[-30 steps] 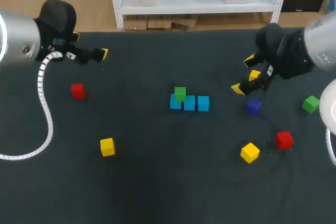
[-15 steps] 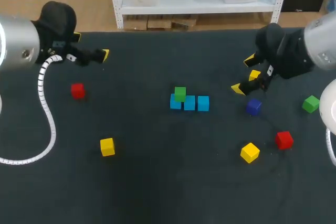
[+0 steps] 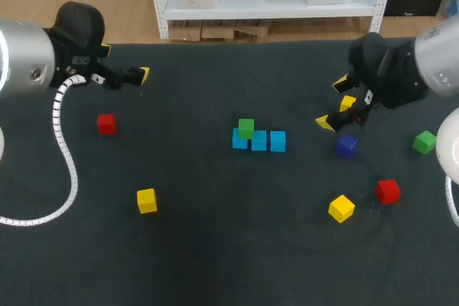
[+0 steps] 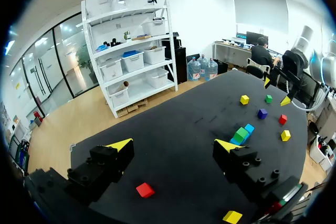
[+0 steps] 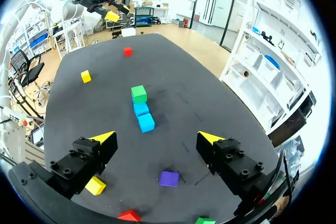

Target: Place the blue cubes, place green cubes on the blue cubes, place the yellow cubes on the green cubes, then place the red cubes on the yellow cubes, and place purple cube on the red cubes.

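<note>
Looking down on the dark, matte table [image 3: 215, 249], I see three blue cubes [image 3: 259, 140] in a row near the middle, with small gaps between them. A green cube [image 3: 246, 128] sits across the gap between the end one nearest my left arm and the middle one. All the blocks are small, sharp-edged, plain-coloured solids with a dull finish.

My left claw [image 4: 173, 145] hangs over the far left of the table. Its black, blocky fingers with wedge-shaped yellow tips are spread wide and hold nothing. A red cube [image 3: 106, 124] and a yellow cube [image 3: 146, 201] lie loose on that side, well apart.

My right claw [image 5: 157, 137] is likewise spread and empty, above the purple cube [image 3: 346, 145], which lies untouched between its fingers. Further right lie a second yellow cube [image 3: 341, 208], a second red cube [image 3: 388, 191] and a second green cube [image 3: 424, 142], each alone.
</note>
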You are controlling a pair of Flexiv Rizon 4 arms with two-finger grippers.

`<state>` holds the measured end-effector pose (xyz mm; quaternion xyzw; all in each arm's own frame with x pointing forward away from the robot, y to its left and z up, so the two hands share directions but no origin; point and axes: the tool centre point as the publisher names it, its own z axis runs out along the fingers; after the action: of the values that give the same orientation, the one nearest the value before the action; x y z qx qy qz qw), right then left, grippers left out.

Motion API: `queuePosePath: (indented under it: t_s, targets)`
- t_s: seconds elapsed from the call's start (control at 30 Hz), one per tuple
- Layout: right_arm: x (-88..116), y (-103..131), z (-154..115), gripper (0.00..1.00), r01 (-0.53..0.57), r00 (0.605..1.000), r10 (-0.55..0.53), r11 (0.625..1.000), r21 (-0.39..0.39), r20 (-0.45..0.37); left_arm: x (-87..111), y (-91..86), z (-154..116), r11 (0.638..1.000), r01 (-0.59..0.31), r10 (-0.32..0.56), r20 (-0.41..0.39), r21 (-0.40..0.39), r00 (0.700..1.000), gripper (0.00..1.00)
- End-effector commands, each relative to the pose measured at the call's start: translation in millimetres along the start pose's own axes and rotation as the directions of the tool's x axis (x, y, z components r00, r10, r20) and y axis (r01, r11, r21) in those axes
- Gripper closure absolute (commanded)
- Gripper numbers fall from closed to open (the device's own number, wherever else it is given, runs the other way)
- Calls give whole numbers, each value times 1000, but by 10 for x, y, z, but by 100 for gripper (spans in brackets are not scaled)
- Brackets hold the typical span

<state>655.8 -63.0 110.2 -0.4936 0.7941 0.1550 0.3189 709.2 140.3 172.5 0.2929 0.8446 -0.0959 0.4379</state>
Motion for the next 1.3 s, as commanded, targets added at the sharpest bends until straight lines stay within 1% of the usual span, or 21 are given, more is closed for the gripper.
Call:
queuePosePath:
  t_s: [0.03, 0.13, 0.23, 0.3, 0.37, 0.5, 0.6, 0.67, 0.77, 0.83, 0.87, 1.07, 1.17, 1.23, 1.3]
  targets:
    - [-40, -147, -32, 0, -16, 997, 18, 1000, 23, -74, 6, 13, -3, 1000, -1, 1, 3, 6, 1000, 0]
    - [25, -295, -161, 0, -11, 993, 21, 996, 89, -114, 6, 13, -3, 1000, -1, 1, 3, 6, 1000, 0]
    - [134, -436, -299, 0, 5, 989, 11, 994, 110, -146, 6, 13, -3, 1000, -1, 1, 3, 6, 1000, 0]
    - [209, -477, -374, 0, 48, 985, -30, 994, 102, -172, 6, 13, -3, 1000, -1, 1, 3, 6, 1000, 0]
    - [302, -497, -432, 0, 91, 979, -76, 993, 76, -190, 6, 13, -3, 1000, -1, 1, 3, 6, 1000, 0]
    - [504, -576, -528, 0, 108, 974, -102, 994, 20, -203, 6, 13, -3, 1000, -1, 1, 3, 6, 1000, 0]
    - [611, -583, -591, 0, 128, 967, -131, 991, -29, -220, 6, 13, -3, 1000, -1, 1, 3, 6, 1000, 0]
    - [677, -592, -599, 0, 142, 954, -148, 989, -41, -260, 6, 13, -3, 1000, -1, 1, 3, 6, 1000, 0]
    - [797, -585, -552, 0, 151, 920, -160, 987, -53, -358, 6, 13, -3, 1000, -1, 1, 3, 6, 1000, 0]
    - [886, -597, -500, 0, 137, 893, -140, 990, -38, -427, 6, 13, -3, 1000, -1, 1, 3, 6, 1000, 0]
    - [923, -599, -479, 0, 148, 883, -145, 989, -28, -447, 6, 13, -3, 1000, -1, 1, 3, 6, 1000, 0]
    - [1111, -650, -413, 0, 115, 854, -102, 993, -6, -511, 6, 13, -3, 1000, -1, 1, 3, 6, 1000, 0]
    - [1200, -680, -390, 0, 96, 817, -67, 995, 20, -573, 6, 13, -3, 1000, -1, 1, 3, 6, 1000, 0]
    - [1275, -704, -386, 0, 50, 788, -10, 998, 49, -615, 6, 13, -3, 1000, -1, 1, 3, 6, 1000, 0]
    - [1341, -750, -406, 0, 5, 781, 52, 996, 89, -622, 6, 13, -3, 1000, -1, 1, 3, 6, 1000, 0]
